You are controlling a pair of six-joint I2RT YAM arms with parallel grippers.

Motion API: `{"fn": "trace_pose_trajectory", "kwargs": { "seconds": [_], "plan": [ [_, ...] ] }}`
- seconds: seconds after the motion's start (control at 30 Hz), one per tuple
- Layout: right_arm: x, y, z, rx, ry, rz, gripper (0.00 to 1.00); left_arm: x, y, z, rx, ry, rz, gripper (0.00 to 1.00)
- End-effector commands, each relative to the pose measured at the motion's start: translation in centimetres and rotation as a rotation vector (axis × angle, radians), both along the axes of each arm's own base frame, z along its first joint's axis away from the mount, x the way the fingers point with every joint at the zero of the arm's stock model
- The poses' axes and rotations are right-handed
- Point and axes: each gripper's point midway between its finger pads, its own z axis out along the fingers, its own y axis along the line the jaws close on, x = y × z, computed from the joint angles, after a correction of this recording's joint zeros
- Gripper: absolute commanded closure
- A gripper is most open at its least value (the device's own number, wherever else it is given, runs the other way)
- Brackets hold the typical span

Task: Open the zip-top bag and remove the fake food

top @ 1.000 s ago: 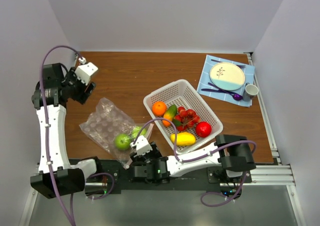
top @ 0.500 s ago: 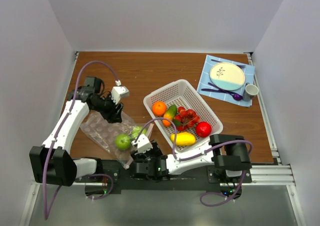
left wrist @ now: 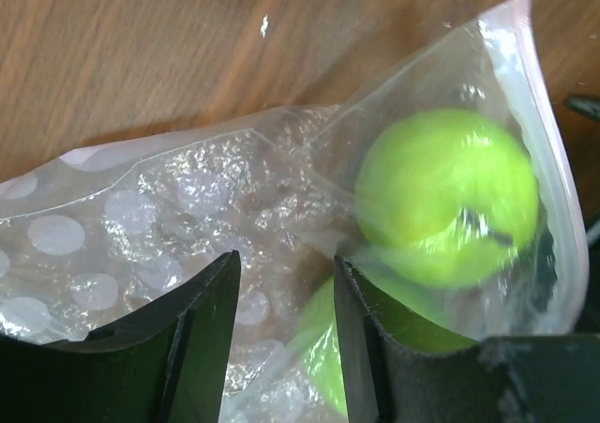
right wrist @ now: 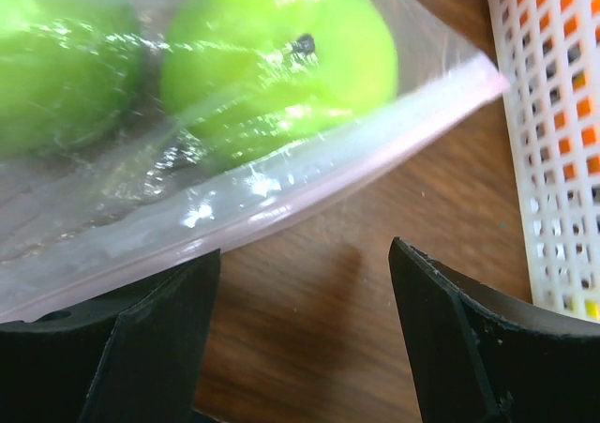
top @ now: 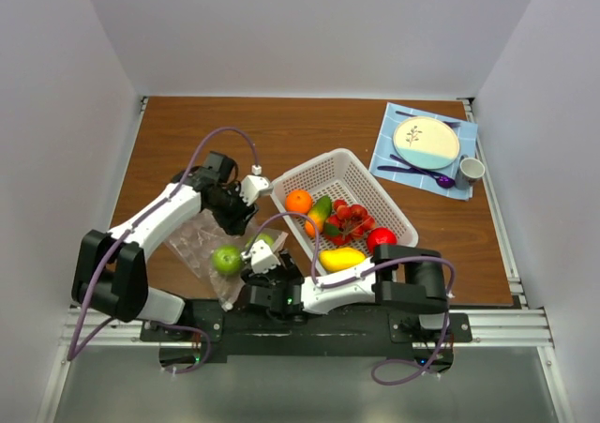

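Observation:
The clear zip-top bag [top: 192, 240] lies on the wooden table at the near left, with two green apples [top: 226, 260] inside near its pink zip strip [right wrist: 281, 193]. My left gripper [top: 239, 209] hangs open just over the bag [left wrist: 187, 217]. Crinkled plastic and part of a green apple [left wrist: 445, 193] lie between its fingers [left wrist: 202, 339]. My right gripper [top: 262, 259] is open and empty at the bag's zip edge. In its view [right wrist: 305, 334] bare wood lies between the jaws, and the apples [right wrist: 281, 62] are just beyond the strip.
A white perforated basket [top: 342, 156], also in the right wrist view [right wrist: 553, 142], stands right of the bag. It holds an orange [top: 298, 202], dark red grapes [top: 349, 219], a yellow fruit [top: 342, 257] and a red apple [top: 380, 240]. A plate [top: 426, 142] and cup [top: 471, 170] sit at the back right.
My left arm has swung from the back left corner down and right over the bag. My right gripper has shifted slightly towards the zip edge.

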Motion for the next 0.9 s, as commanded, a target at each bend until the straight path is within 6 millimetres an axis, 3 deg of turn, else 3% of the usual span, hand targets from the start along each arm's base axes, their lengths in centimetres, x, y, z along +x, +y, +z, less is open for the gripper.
{"fn": "trace_pose_trajectory", "kwargs": {
  "seconds": [0.0, 0.2, 0.47, 0.7, 0.87],
  "plan": [
    [0.4, 2.9, 2.7, 0.072, -0.03, 0.046, 0.23, 1.7, -0.5, -1.0, 0.062, -0.076, 0.009, 0.51],
    [0.8, 4.4, 3.5, 0.157, -0.001, 0.08, 0.22, 1.2, -0.9, -2.4, 0.079, -0.065, -0.013, 0.52],
    [3.5, 4.4, 2.9, 0.228, 0.041, 0.03, 0.11, -0.9, -1.0, -3.9, 0.09, -0.04, -0.066, 0.53],
    [4.5, 5.6, 2.4, 0.191, 0.04, 0.033, 0.12, -3.6, -1.3, -4.2, 0.069, 0.028, -0.167, 0.53],
    [4.0, 5.4, 1.1, 0.189, 0.084, 0.031, 0.21, -3.1, -0.5, -4.1, 0.098, -0.02, -0.146, 0.55]
  ]
}}
